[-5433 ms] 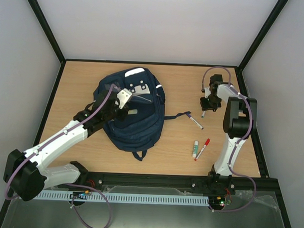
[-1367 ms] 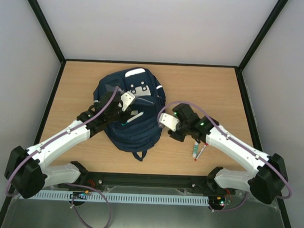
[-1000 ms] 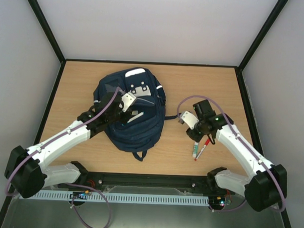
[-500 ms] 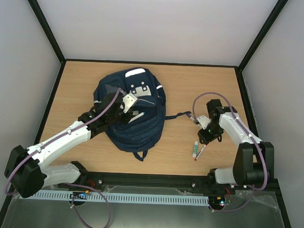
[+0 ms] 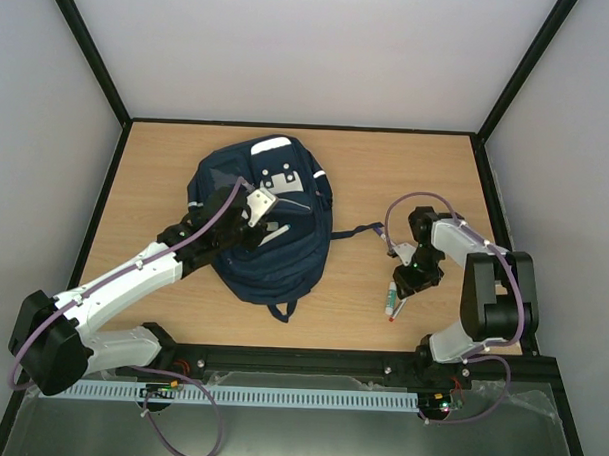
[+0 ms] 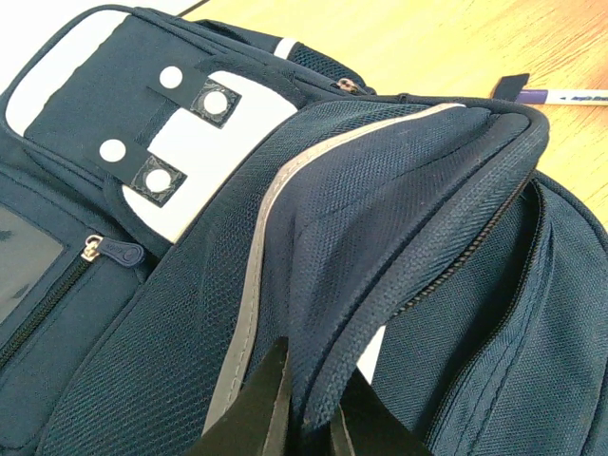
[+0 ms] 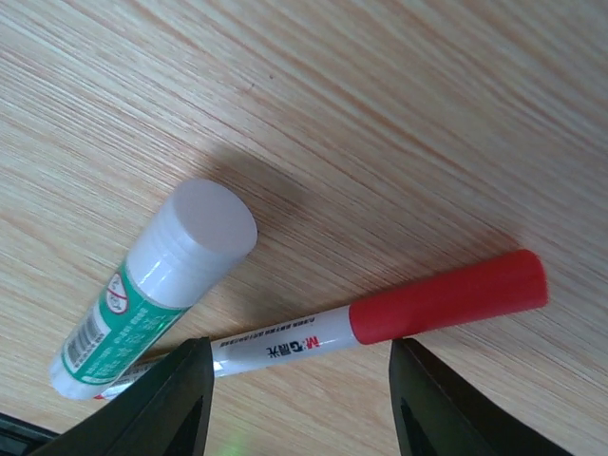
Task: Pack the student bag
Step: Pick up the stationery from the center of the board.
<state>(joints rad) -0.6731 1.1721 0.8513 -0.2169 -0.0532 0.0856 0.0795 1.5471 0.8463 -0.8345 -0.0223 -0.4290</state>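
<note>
The navy student bag [image 5: 270,202] lies at the table's centre-left, its main opening held up. My left gripper [image 6: 309,423] is shut on the bag's zip edge [image 6: 446,247], pinching the fabric; a white item [image 6: 372,353] shows inside the opening. My right gripper [image 7: 299,380] stands open low over the table, its fingers either side of a red-capped marker [image 7: 380,323]. A white and green glue stick [image 7: 157,285] lies just beside the marker. In the top view the right gripper [image 5: 403,284] hangs over the glue stick [image 5: 391,303], right of the bag.
A pen with a purple cap [image 6: 570,96] lies on the wood past the bag's far side, by a dark strap end [image 5: 362,230]. Black frame posts and grey walls bound the table [image 5: 167,163].
My right arm has swung back from the bag to the right side and come down over the marker and glue stick, its jaws widening. The left gripper keeps its hold on the bag.
</note>
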